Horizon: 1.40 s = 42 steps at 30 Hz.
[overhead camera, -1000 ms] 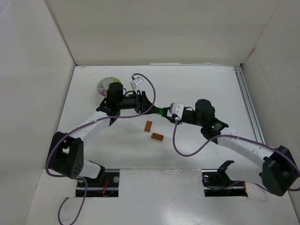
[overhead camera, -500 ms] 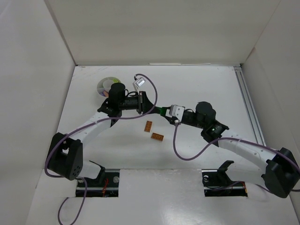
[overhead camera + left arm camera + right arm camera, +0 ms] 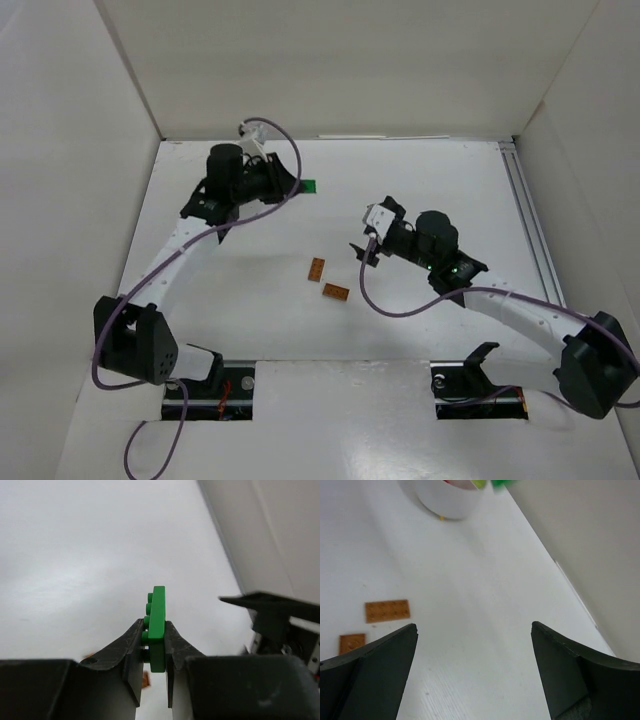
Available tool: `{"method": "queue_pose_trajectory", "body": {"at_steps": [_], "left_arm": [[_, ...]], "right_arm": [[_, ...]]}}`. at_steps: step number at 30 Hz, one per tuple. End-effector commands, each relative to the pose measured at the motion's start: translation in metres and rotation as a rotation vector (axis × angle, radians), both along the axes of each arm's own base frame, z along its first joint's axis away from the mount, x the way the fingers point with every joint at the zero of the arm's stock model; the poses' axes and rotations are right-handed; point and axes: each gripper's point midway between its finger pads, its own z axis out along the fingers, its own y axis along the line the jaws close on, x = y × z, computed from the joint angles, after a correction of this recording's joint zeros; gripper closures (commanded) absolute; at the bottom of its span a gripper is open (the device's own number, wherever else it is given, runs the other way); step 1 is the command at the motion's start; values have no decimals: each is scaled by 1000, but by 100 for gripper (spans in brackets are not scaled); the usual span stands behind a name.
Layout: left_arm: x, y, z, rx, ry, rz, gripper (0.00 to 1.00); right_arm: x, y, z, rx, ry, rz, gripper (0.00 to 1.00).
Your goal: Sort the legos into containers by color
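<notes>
Left gripper [image 3: 156, 639] pinches a green lego [image 3: 159, 605] edge-on, its arm stretched far forward; right gripper [image 3: 475, 635], arm bent toward centre, gapes wide and empty.

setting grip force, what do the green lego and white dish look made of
The green lego: looks like opaque hard plastic, smooth, with moulded studs on one face. The white dish: smooth plain white wall, probably plastic, possibly glazed ceramic.
</notes>
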Motion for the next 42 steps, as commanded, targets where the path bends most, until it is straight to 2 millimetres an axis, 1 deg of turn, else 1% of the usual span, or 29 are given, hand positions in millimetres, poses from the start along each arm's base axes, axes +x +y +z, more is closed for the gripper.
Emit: {"method": "queue_pose_trajectory", "body": {"at_steps": [1, 2, 3, 4, 5, 6, 7, 8, 9, 10, 11, 13, 14, 15, 16, 17, 18, 19, 20, 21, 23, 27, 30, 32, 33, 35, 38, 40, 42], "left_arm": [[56, 77, 11, 180, -3, 366, 100], [69, 105, 13, 195, 6, 450, 100], [78, 122, 15, 227, -6, 492, 100], [86, 135, 26, 242, -27, 513, 100], [95, 147, 21, 266, -18, 532, 100], [103, 169, 23, 270, -5, 581, 100], [108, 181, 33, 302, -27, 595, 100], [116, 190, 25, 329, -11, 600, 100], [123, 207, 25, 348, -14, 640, 100], [127, 221, 21, 382, -1, 684, 100], [138, 229, 13, 410, 17, 682, 100], [147, 247, 2, 440, 61, 698, 100], [153, 250, 7, 455, 66, 699, 100], [162, 253, -15, 483, 114, 693, 100], [166, 260, -19, 510, 125, 694, 100], [169, 261, -24, 522, 134, 685, 100], [175, 262, -21, 520, 125, 687, 100], [178, 264, -34, 546, 146, 678, 100], [179, 265, -39, 568, 144, 662, 100], [181, 266, -33, 575, 126, 659, 100], [184, 272, -43, 599, 134, 649, 100], [188, 274, -43, 632, 77, 583, 100], [191, 280, -62, 677, 95, 573, 100], [193, 280, -62, 687, 93, 566, 100], [194, 281, -69, 698, 99, 555, 100], [196, 278, -70, 694, 94, 535, 100], [198, 274, -82, 680, 111, 508, 100], [198, 273, -82, 681, 105, 494, 100], [200, 269, -80, 672, 86, 472, 100]], "right_arm": [[33, -31, -4, -3, 72, -189, 0], [36, -35, -15, -26, 100, -201, 0], [37, -36, -12, -25, 103, -197, 0], [39, -39, -20, -40, 122, -208, 0], [38, -39, -29, -77, 127, -194, 0], [40, -42, -27, -78, 130, -202, 0], [41, -43, -34, -102, 139, -200, 0], [45, -48, -33, -104, 140, -222, 0], [47, -48, -34, -126, 130, -217, 0], [49, -53, -41, -141, 151, -228, 0], [54, -57, -44, -154, 155, -240, 0], [57, -59, -48, -161, 173, -241, 0], [55, -56, -48, -156, 176, -221, 0], [58, -56, -50, -158, 185, -219, 0], [59, -54, -58, -167, 202, -210, 0], [60, -51, -57, -170, 194, -192, 0], [60, -50, -60, -175, 202, -192, 0], [61, -50, -62, -182, 212, -191, 0], [62, -50, -69, -191, 225, -191, 0], [64, -49, -64, -186, 217, -191, 0], [65, -52, -71, -197, 236, -200, 0], [65, -51, -72, -205, 238, -188, 0], [64, -50, -74, -214, 240, -176, 0], [65, -49, -70, -209, 233, -177, 0], [66, -49, -73, -219, 233, -174, 0], [65, -50, -75, -224, 241, -173, 0], [65, -50, -79, -229, 249, -173, 0], [67, -49, -75, -224, 241, -173, 0], [67, -47, -79, -233, 245, -161, 0]]}}
